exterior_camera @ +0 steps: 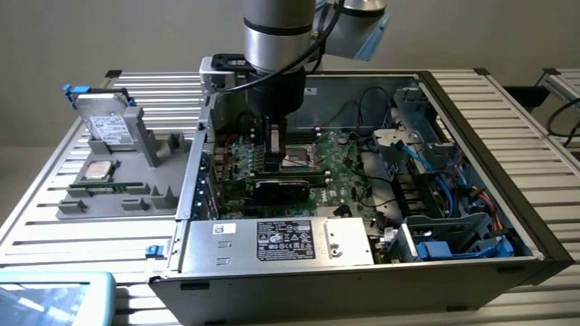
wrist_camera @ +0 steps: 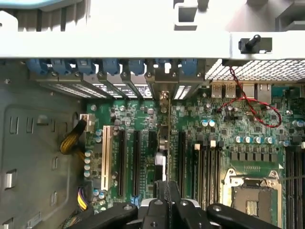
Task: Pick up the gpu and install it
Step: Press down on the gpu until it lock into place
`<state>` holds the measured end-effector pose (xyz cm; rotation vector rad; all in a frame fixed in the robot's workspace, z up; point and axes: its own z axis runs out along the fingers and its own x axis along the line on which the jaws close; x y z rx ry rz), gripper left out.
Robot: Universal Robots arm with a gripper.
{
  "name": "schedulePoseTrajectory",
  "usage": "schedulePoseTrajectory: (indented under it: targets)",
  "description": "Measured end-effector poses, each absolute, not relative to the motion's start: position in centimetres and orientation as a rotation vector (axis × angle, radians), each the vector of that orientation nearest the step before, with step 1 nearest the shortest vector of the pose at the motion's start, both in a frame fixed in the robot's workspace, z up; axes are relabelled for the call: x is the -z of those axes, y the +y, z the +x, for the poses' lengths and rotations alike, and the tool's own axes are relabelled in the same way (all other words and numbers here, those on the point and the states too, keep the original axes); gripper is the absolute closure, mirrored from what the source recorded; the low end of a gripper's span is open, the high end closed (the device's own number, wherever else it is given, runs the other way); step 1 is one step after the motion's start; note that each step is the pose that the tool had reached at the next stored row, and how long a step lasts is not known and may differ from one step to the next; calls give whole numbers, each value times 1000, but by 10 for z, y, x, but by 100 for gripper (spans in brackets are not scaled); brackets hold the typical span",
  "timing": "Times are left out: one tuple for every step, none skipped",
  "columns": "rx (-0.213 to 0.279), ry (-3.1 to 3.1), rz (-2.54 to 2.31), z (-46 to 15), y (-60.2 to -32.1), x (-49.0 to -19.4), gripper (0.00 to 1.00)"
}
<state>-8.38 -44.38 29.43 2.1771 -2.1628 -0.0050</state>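
GPU, a thin flat expansion card (wrist_camera: pixel 164 138) with a black shroud, stands on edge over the green motherboard (wrist_camera: pixel 219 143), seen edge-on in the wrist view as a narrow vertical strip between two long black expansion slots (wrist_camera: pixel 127 162). Its far end reaches the row of silver slot brackets with blue clips (wrist_camera: pixel 114 71) at the rear wall of the case. Whether the card's contact edge is fully seated in a slot cannot be told.

End effector, black, two-fingered (wrist_camera: pixel 167 191): fingers pressed together, pinching the near upper edge of the card. The card runs straight away from the fingertips toward the bracket row.

Arm pose, exterior view: the silver-and-black cylindrical wrist section (exterior_camera: pixel 276 47) points straight down into the open grey computer case (exterior_camera: pixel 471 170). End effector (exterior_camera: pixel 272 146) is low inside, just above the motherboard, toward the exterior view's left half of the case. A black cable loops from the wrist up the arm.

Surroundings inside the case: empty silver CPU socket (wrist_camera: pixel 250 195) beside the card's slot area; red wire (wrist_camera: pixel 252 107) near the rear ports; silver power supply box with black label (exterior_camera: pixel 281 241) along the near wall.

Outside the case, on the slatted aluminium desk (exterior_camera: pixel 54 224), exterior view's left: grey holder tray (exterior_camera: pixel 127 183) carrying a silver boxy hard drive with white label (exterior_camera: pixel 104 122) upright.
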Motion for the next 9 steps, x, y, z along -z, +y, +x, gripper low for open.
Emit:
schedulePoseTrajectory:
  targets:
    - [5, -2163, 2177, -84, -444, -294, 88]
    - [5, -2163, 2177, -84, -444, -294, 88]
    - [5, -2163, 2177, -84, -444, -294, 88]
    - [5, -2163, 2177, -84, -444, -294, 88]
    - [5, -2163, 2177, -84, -444, -294, 88]
    - [5, -2163, 2177, -84, -444, -294, 88]
    - [5, -2163, 2177, -84, -444, -294, 88]
    - [5, -2163, 2177, -84, -444, -294, 88]
    - [5, -2163, 2177, -84, -444, -294, 88]
